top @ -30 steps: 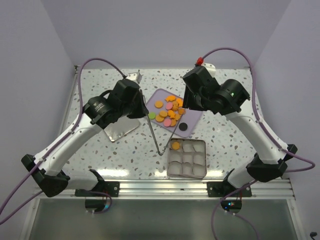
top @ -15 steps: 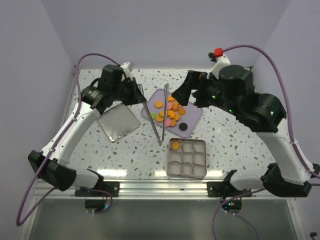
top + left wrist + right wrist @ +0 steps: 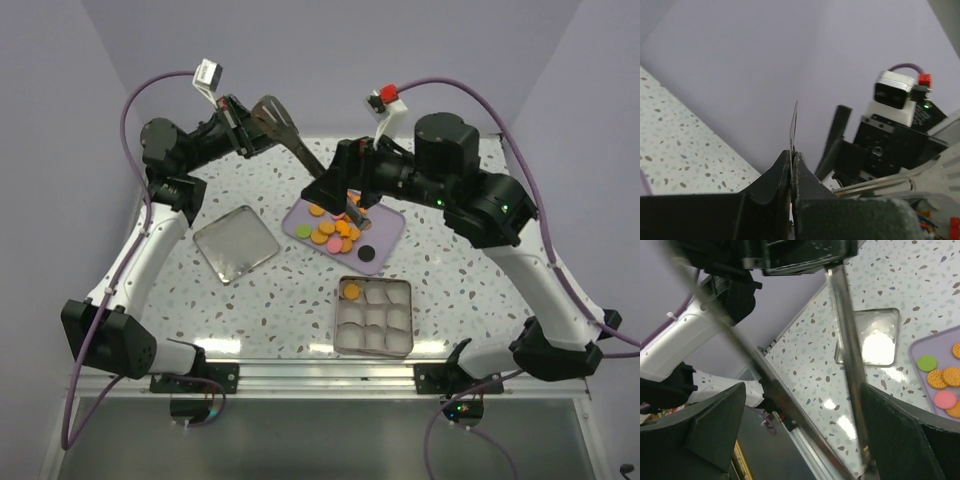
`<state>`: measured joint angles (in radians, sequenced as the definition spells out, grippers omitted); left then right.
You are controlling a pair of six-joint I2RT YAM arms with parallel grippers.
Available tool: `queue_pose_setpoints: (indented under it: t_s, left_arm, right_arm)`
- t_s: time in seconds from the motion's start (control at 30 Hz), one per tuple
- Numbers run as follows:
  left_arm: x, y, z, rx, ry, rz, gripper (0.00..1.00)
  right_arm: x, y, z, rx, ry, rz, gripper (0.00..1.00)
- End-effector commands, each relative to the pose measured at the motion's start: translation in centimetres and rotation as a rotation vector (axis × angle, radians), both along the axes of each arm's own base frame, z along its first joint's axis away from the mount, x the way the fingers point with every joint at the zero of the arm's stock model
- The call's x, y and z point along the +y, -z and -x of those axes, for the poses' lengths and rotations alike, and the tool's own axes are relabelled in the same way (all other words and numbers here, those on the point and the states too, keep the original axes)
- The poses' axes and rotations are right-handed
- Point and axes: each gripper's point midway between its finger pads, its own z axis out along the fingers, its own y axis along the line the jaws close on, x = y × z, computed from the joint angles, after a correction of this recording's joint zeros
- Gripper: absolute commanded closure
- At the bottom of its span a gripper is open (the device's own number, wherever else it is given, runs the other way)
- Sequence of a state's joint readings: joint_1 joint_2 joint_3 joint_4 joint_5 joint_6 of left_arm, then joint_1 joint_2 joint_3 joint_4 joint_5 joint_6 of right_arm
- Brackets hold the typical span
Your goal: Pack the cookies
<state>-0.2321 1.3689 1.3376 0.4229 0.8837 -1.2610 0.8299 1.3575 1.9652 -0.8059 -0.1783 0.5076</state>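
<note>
The cookies (image 3: 338, 228), mostly orange with a few pink, one green and one black, lie on the lilac tray (image 3: 390, 232). One orange cookie (image 3: 351, 291) sits in a corner cell of the divided metal tin (image 3: 374, 318). My left gripper (image 3: 252, 125) is raised at the back and shut on the wide end of metal tongs (image 3: 300, 150), seen edge-on in the left wrist view (image 3: 793, 122). The tongs slant down to my right gripper (image 3: 341, 200), which is open above the tray's left end. Both tong arms (image 3: 846, 355) pass between its spread fingers (image 3: 715, 425).
The square tin lid (image 3: 235, 245) lies left of the tray and also shows in the right wrist view (image 3: 872, 337). A few cookies (image 3: 940, 378) on the tray (image 3: 920, 347) show at that view's right edge. The back wall is close behind the left arm.
My left gripper has lifted the tongs off the table, up and toward the back. My right gripper has swung left and now stands around the tongs' lower part above the tray.
</note>
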Motion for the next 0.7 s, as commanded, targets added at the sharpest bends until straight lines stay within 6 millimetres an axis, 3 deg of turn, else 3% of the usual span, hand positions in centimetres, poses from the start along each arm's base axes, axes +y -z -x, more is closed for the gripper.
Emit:
queue_pose_setpoints:
  t_s: [0.0, 0.23, 0.47, 0.67]
  left_arm:
    - [0.9, -5.7, 5.6, -0.200, 0.173, 0.113, 1.00]
    - [1.4, -6.6, 6.1, -0.229, 0.173, 0.111, 1.00]
    - [1.8, -7.7, 7.4, -0.287, 0.230, 0.180, 1.00]
    - [1.8, -8.3, 7.0, -0.290, 0.227, 0.194, 1.00]
  right_arm:
    - [0.5, -2.9, 0.0, -0.096, -0.048, -0.037, 0.01]
    - [0.5, -4.7, -0.5, -0.144, -0.054, -0.053, 0.01]
    - [2.1, -3.0, -0.2, -0.080, -0.132, -0.066, 0.01]
    - [3.5, -1.9, 0.3, -0.025, -0.204, -0.090, 0.01]
